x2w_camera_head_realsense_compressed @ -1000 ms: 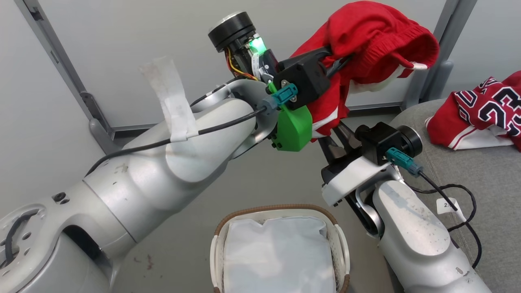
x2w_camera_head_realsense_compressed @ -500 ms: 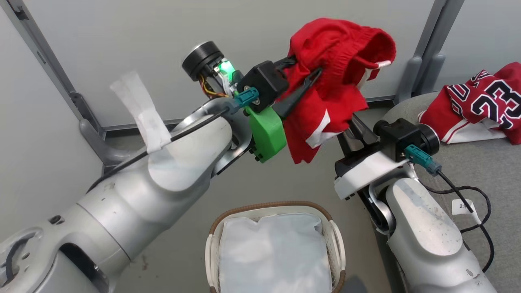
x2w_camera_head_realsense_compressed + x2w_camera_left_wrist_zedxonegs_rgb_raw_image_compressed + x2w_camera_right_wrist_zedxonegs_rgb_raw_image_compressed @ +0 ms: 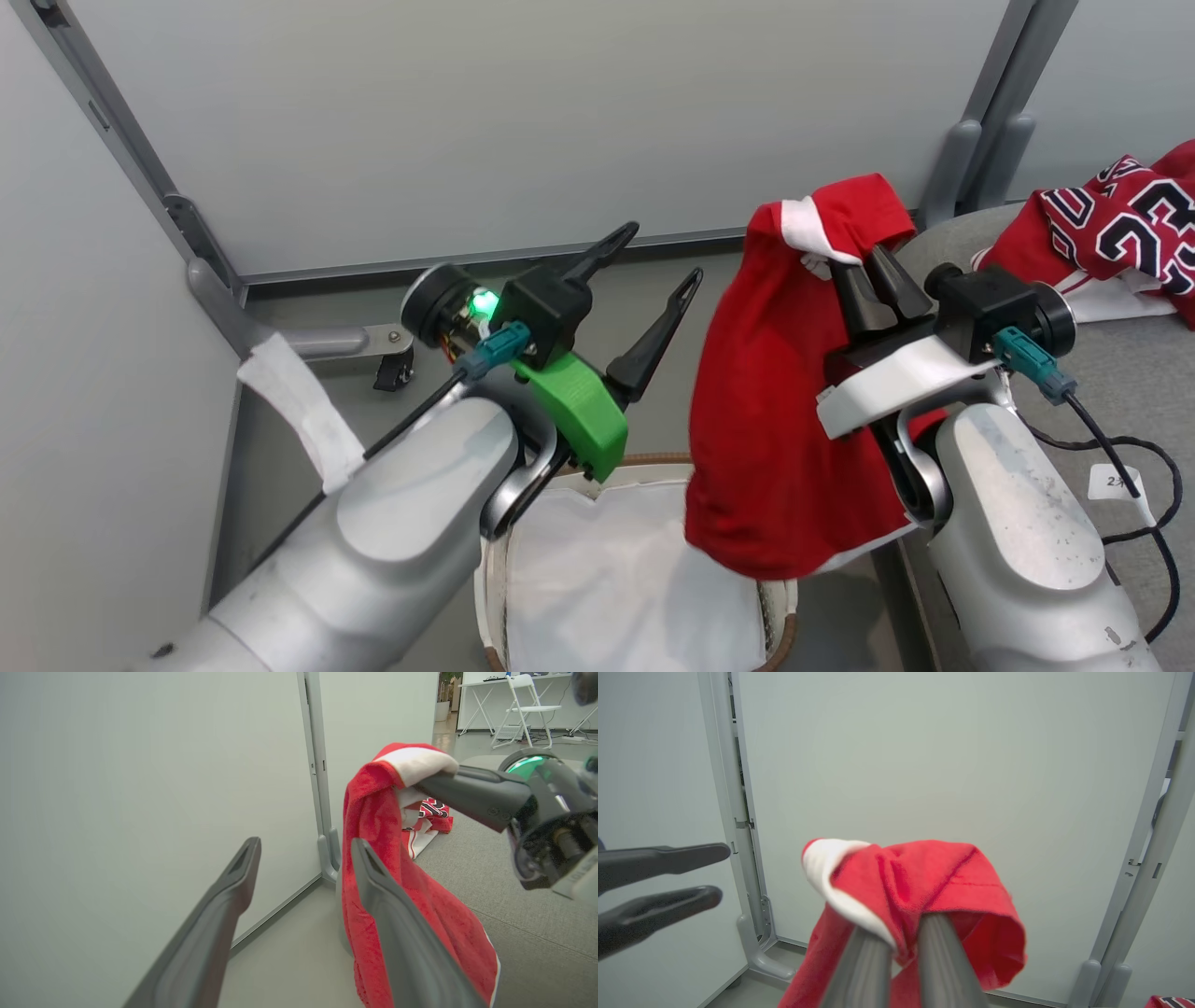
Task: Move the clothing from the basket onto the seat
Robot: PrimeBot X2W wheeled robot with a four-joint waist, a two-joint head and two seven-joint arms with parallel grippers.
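A red garment with white trim (image 3: 775, 420) hangs from my right gripper (image 3: 864, 266), which is shut on its top edge; no lettering shows on it. It dangles over the right side of the basket (image 3: 493, 597), whose white liner (image 3: 616, 588) lies bare. My left gripper (image 3: 663, 252) stands open and holds nothing, a short way left of the cloth. The left wrist view has the garment (image 3: 373, 868) just beyond my left gripper (image 3: 306, 844). The red "23" jersey (image 3: 1120, 233) lies on the grey seat (image 3: 1120, 401) at the right.
Pale wall panels with grey metal posts (image 3: 971, 140) close off the back and the left. A grey bracket and caster (image 3: 392, 369) sit on the floor by the wall. Black cable (image 3: 1120, 448) from my right wrist loops over the seat.
The left gripper let go of the red garment, opened and dropped lower. The right gripper now grips it, and the cloth hangs lower over the basket. The camera also shifted.
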